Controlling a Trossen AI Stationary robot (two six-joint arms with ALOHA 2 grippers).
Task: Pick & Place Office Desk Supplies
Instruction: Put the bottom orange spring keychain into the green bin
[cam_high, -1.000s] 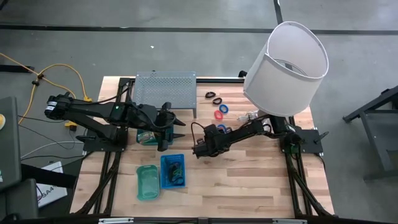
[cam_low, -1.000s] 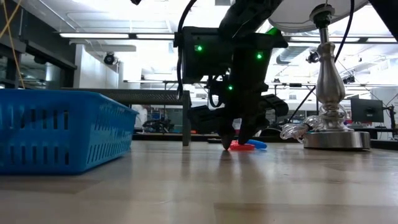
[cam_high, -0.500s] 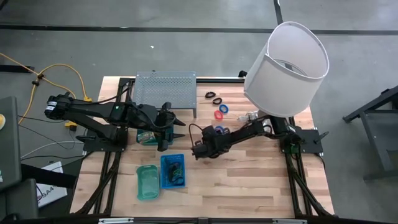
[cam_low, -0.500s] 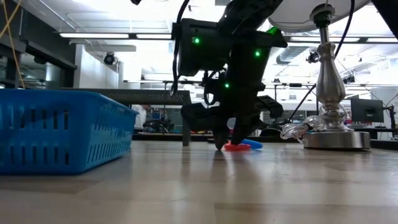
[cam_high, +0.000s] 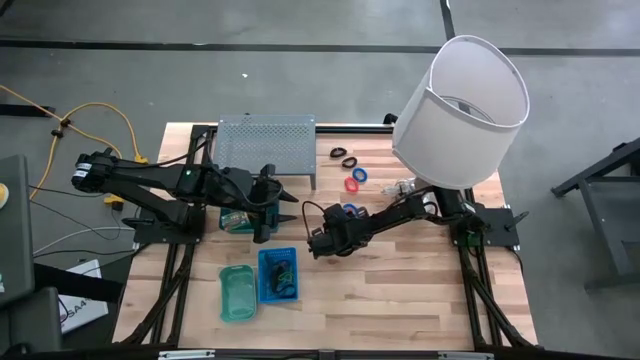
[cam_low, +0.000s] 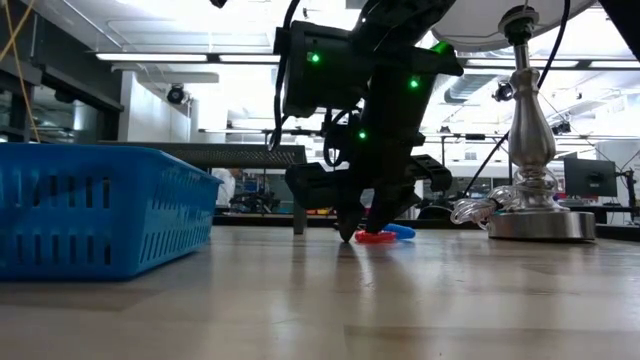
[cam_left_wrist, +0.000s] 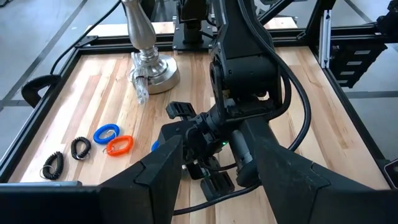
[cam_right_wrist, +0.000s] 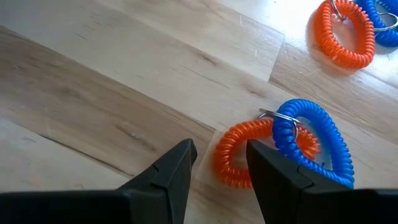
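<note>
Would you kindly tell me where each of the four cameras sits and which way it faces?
High view: above the table, looking straight down; both dark arms, white-shaded lamp.
Low view: table-top height, looking level; right gripper, blue slotted basket.
Left wrist view: on the left arm, facing the right arm and silver lamp base; own fingers.
Right wrist view: on the right arm, looking down at the wood; own fingers.
Shared: both wrist views show an orange coiled ring.

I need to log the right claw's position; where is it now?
In the high view, the right claw sits mid-table, just right of the blue tray, with an orange coil and blue coil beside its tips.
</note>
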